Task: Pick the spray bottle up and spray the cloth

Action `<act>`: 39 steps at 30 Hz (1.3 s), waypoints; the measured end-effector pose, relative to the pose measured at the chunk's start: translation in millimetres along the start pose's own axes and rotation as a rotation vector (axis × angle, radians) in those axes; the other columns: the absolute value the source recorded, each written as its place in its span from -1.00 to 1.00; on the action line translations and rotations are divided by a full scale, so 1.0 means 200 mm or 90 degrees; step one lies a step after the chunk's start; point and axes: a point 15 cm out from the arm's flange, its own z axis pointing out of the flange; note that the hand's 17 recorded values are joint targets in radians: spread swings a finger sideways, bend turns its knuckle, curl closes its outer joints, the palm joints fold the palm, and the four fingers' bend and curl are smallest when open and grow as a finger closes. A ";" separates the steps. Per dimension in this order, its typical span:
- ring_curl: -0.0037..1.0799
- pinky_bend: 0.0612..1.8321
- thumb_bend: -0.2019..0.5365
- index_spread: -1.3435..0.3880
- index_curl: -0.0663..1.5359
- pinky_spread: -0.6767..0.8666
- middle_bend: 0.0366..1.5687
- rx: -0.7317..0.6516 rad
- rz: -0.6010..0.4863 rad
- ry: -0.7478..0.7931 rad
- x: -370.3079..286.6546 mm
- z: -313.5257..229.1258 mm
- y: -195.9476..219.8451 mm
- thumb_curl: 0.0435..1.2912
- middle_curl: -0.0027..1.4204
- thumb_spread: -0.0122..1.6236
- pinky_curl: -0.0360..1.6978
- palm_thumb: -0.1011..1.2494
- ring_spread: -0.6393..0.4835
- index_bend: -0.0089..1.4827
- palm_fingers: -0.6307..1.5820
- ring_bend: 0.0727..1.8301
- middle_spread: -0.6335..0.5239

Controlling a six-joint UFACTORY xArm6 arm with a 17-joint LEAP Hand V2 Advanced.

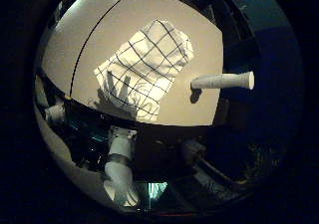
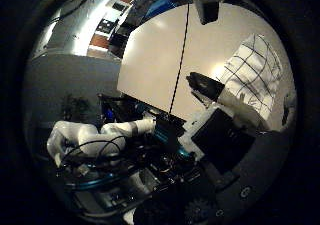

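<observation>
Looking down from the palm onto a pale counter (image 1: pixel 194 40) crossed by one thin dark seam line (image 1: pixel 94 32). White cloth (image 1: pixel 149 67) with a dark grid pattern lying rumpled on the counter, roughly mid-surface, one end near the counter's near edge. Dark finger-shaped shadow (image 1: pixel 117 97) falling across that end of the cloth. White cylindrical object (image 1: pixel 222 80), flared at one end, standing upright on the counter beside the cloth but apart from it; cannot tell what it is. No spray bottle identifiable in either palm view; position cannot be told. Robot hand (image 2: pixel 215 130) showing as white and black parts close to the thumb-side camera, one dark fingertip (image 2: pixel 202 83) reaching out over the counter just beside the cloth, not clearly touching it. White robot arm segments (image 1: pixel 119 169) also visible below the counter edge in the little-finger view. Fingers appearing extended and spread, holding nothing visible. White robot arm (image 2: pixel 82 137) seen beyond the counter's near edge, among dark equipment.
</observation>
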 end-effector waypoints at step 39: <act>-0.46 -0.52 -0.53 0.28 -0.53 0.32 -0.77 0.579 0.486 -0.192 0.95 -0.37 0.23 -0.48 -0.39 0.27 -0.69 0.35 0.35 -0.79 -0.17 -0.53 0.14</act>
